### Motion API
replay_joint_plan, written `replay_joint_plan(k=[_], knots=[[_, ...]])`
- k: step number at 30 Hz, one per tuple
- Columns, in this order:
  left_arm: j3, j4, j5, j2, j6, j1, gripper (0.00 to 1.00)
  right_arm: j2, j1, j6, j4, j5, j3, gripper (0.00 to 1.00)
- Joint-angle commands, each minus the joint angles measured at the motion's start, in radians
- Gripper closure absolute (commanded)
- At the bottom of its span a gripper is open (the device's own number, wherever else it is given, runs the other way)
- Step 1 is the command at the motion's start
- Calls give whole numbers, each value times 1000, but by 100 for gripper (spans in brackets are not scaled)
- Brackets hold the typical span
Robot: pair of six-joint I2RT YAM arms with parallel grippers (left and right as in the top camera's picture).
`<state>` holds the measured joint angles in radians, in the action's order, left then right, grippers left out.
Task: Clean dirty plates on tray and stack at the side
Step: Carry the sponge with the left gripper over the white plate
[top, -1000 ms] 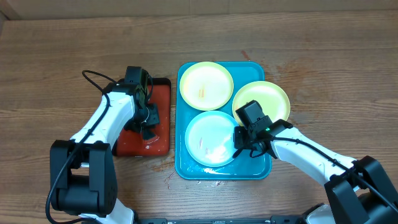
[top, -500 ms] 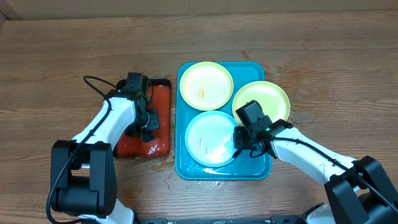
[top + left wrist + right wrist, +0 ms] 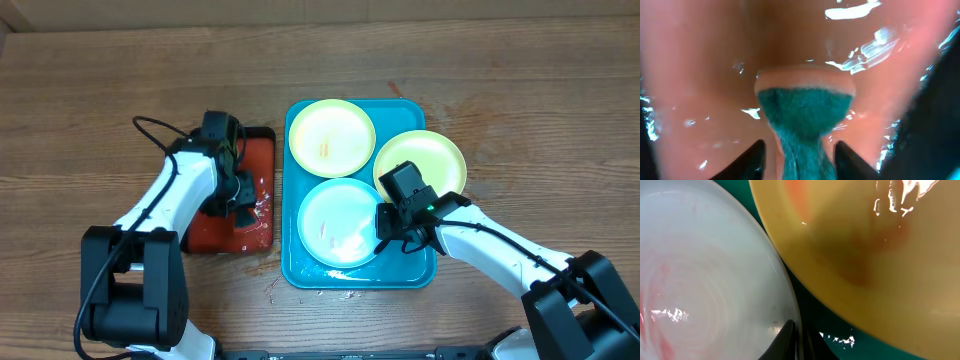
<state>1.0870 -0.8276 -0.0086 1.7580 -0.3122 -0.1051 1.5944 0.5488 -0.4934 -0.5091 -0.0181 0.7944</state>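
**Three plates, two trays, one sponge, two arms.** The turquoise tray [image 3: 296, 262] lies at the middle of the tabletop [image 3: 100, 90]. Two plates lie wholly inside it. The yellowish plate [image 3: 331, 137] at the far end bears a small orange smear. The whitish plate [image 3: 335, 222] at the near end shows faint reddish smears. The third plate [image 3: 425, 160], yellow-green with orange smears, overhangs the tray's right rim.

Just beside the tray's left edge sits a black-rimmed small tray [image 3: 260, 165], red-orange inside and glinting wet. The left arm [image 3: 170, 195] reaches into it. The left jaws stand apart with a teal-and-peach sponge [image 3: 805, 105] between them. Whether they press on it cannot be told.

The right arm [image 3: 490, 245] reaches to the whitish plate's right edge. The right jaws are drawn together at that plate's rim. Whether the rim is pinched is unclear.

**Surface.** The tabletop is brown wood with visible grain. Wet droplets [image 3: 275, 288] lie near the tray's near-left corner. A paler band runs along the far edge.
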Motion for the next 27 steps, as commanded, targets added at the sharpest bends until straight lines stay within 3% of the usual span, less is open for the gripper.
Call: replay_joint_plan(k=[1,5,11,21,27], knots=[[-74,70,-2,0,1,-7,63,-7,-7,-4,6,13,-4,91],[-109,135,18,2,-6,-7,96,-7,-7,-4,6,14,-4,91],[-64,75,55,0,-6,-7,96,-7,-7,-4,6,13,-4,91],[256,-248,51,-47,-6,-10,96,-7,-7,-43,6,17,-4,96],[327,-266,112,-91,-15,-78,96,-7,-7,-85,20,18,-4,96]])
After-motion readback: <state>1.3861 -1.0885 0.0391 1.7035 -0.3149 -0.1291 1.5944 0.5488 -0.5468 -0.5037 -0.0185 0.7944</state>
